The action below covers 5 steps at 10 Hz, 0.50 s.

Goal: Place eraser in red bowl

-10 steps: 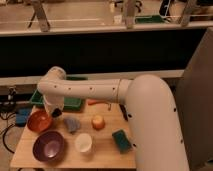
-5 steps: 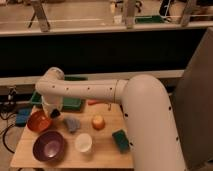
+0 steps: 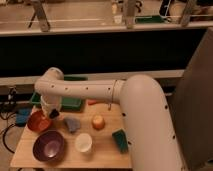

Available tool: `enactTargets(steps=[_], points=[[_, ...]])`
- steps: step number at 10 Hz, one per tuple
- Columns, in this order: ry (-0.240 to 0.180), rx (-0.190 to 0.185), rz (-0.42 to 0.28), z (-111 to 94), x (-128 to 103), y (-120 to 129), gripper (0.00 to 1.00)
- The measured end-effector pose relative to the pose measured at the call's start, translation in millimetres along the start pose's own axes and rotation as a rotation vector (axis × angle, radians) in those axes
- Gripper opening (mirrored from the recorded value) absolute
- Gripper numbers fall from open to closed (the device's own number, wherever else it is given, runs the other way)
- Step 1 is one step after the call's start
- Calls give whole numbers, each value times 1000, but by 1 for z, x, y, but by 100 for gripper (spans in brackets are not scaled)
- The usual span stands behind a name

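The red bowl (image 3: 36, 121) sits at the left edge of the wooden table (image 3: 102, 150), behind the larger purple bowl (image 3: 48, 145). My gripper (image 3: 51, 114) hangs from the white arm (image 3: 85, 91) and is low over the red bowl's right rim. A small dark shape shows at the gripper's tip. I cannot tell whether it is the eraser. No eraser shows clearly elsewhere on the table.
A white cup (image 3: 83, 142) stands in front. A grey-blue object (image 3: 71, 124), an orange object (image 3: 98, 122) and a green sponge (image 3: 120, 139) lie to the right of the bowls. A green tray (image 3: 71, 103) lies behind the gripper. Cables hang at the left.
The arm's end has shifted slightly to the left, closer over the red bowl. The things on the table have not moved.
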Motion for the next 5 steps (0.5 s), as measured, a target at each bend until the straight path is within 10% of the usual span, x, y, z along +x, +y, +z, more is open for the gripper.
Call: enactTargets(steps=[5], points=[[-75, 134, -286, 12, 7, -31, 0]])
